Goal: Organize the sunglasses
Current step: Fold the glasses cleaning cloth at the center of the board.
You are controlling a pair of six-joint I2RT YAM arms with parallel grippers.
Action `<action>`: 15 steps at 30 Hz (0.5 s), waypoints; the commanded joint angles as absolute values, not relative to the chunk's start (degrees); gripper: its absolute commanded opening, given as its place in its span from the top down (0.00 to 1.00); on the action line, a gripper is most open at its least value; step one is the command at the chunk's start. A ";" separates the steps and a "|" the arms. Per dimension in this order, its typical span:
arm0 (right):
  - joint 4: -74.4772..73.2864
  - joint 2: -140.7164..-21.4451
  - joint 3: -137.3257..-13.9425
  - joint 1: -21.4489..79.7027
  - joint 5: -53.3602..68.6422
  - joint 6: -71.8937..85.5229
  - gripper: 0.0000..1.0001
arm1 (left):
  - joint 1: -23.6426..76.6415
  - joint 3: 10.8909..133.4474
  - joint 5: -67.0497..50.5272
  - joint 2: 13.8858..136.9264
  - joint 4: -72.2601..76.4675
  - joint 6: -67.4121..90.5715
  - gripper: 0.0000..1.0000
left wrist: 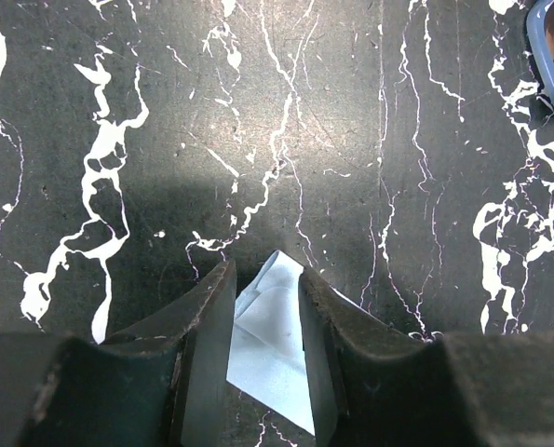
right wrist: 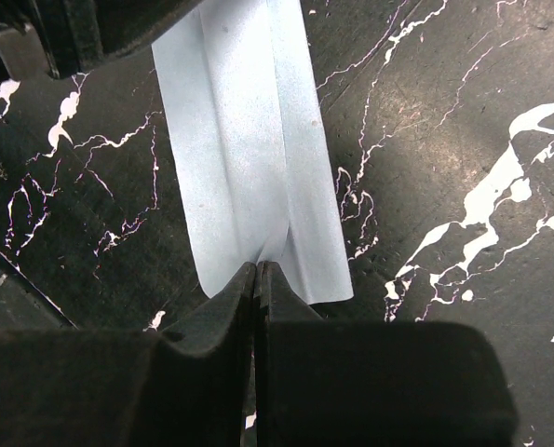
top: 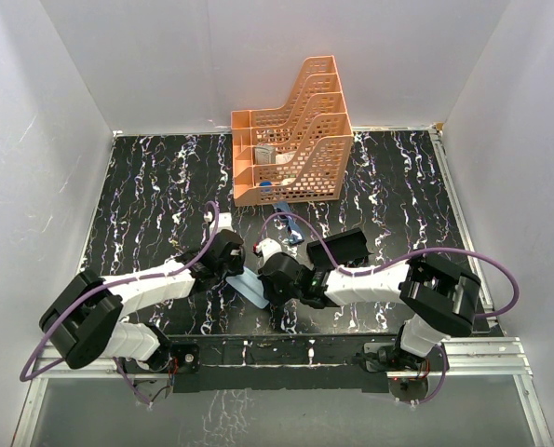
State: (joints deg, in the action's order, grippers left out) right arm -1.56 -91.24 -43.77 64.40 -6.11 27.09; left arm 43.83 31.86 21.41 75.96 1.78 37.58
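Observation:
A pale blue cloth lies folded on the black marble table between my two grippers. My right gripper is shut on the cloth's near edge and pinches a crease into it. My left gripper is open, its fingers astride the cloth's other end. The sunglasses, with a thin blue frame, lie on the table behind the grippers. One of their lenses shows at the top right of the left wrist view. The black case lies right of them.
An orange mesh file organizer stands at the back centre with small items in its slots. White walls close in the table on three sides. The left gripper's body shows at the top left of the right wrist view.

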 commanded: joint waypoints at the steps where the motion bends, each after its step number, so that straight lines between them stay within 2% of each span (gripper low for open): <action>1: -0.26 -91.12 -46.49 64.94 -7.27 27.18 1.00 | 44.07 32.32 23.89 73.45 0.07 37.81 0.67; 15: -1.04 -91.85 -47.25 66.63 -7.69 26.73 0.99 | 44.10 33.04 25.75 72.91 -0.81 38.51 0.67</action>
State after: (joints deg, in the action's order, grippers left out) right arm -2.04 -91.42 -44.58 65.93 -6.50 27.05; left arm 43.90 31.86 23.81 74.89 0.64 38.00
